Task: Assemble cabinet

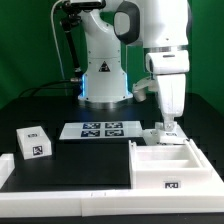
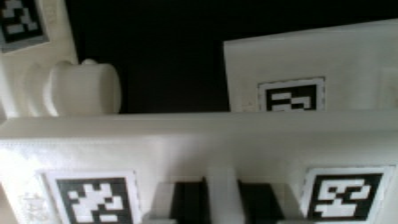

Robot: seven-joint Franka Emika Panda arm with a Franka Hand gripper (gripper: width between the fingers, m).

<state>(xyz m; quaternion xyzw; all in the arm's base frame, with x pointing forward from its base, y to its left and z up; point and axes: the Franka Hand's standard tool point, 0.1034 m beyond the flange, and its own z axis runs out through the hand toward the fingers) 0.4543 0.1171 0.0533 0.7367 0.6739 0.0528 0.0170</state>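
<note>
The cabinet [image 1: 166,166] is a large open white box at the exterior view's lower right, with a marker tag on its front face. My gripper [image 1: 168,127] hangs straight down over its far edge, its tips close to small white parts there. In the wrist view my gripper [image 2: 228,206] is right against a white tagged face [image 2: 89,200] with a white bar between my two dark fingertips. Beyond it lie a white part with a round knob [image 2: 80,85] and a white tagged piece [image 2: 294,97]. A small white tagged block [image 1: 33,143] sits at the exterior view's left. I cannot see how far apart the jaws stand.
The marker board [image 1: 100,130] lies flat behind the black mat, in front of the arm's base [image 1: 103,80]. A white raised border [image 1: 8,170] runs along the exterior view's left and bottom edges, with the cabinet close against it.
</note>
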